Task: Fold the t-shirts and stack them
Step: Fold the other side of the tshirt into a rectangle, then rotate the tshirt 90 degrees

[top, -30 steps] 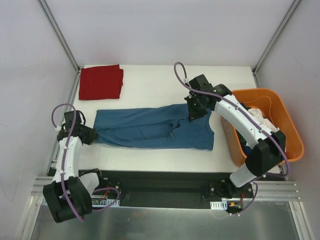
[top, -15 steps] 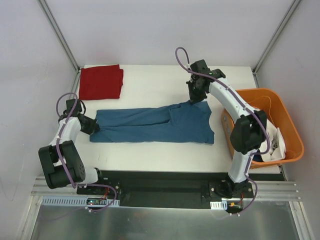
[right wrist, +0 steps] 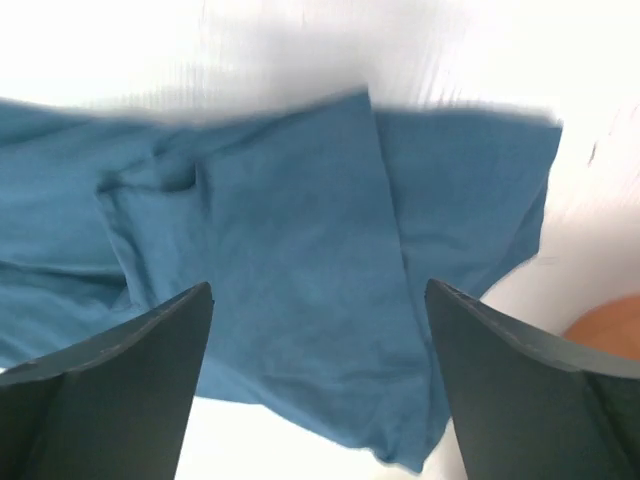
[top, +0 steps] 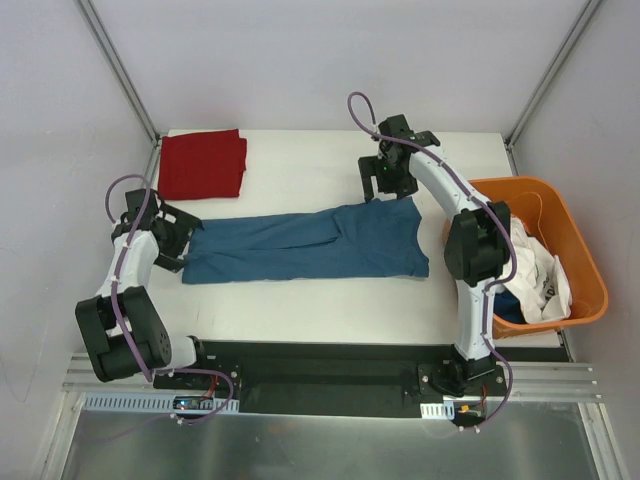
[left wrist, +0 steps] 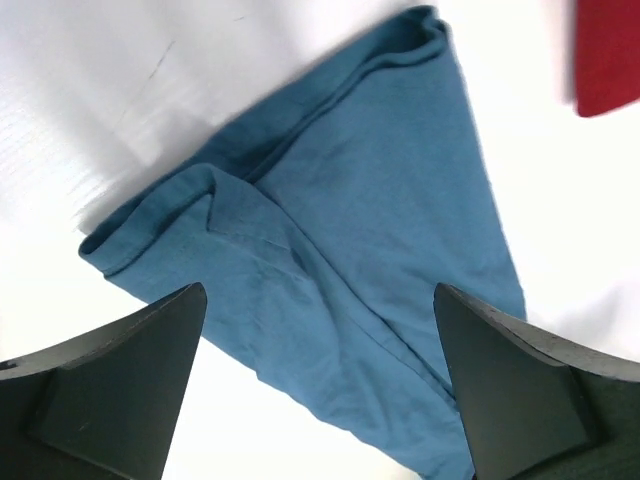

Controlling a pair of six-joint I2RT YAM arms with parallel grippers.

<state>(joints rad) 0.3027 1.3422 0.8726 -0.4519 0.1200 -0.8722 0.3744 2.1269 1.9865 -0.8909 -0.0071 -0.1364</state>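
A teal-blue t-shirt lies stretched in a long band across the middle of the table, flat on the surface. My left gripper hangs open just off its left end; in the left wrist view the gripper stands wide above the cloth, holding nothing. My right gripper is open above the shirt's far right corner, and in the right wrist view the gripper stands apart over the blue fabric. A deep red t-shirt lies folded at the back left. More t-shirts, one white, fill the basket.
An orange plastic basket stands at the table's right edge, close beside the right arm; its rim shows in the right wrist view. The red shirt's edge shows at the upper right of the left wrist view. Frame posts flank the table.
Both grippers have opened and let go of the teal-blue shirt, which now lies flat. The right gripper has drawn back toward the far edge; the left gripper has lifted slightly off the shirt's end.
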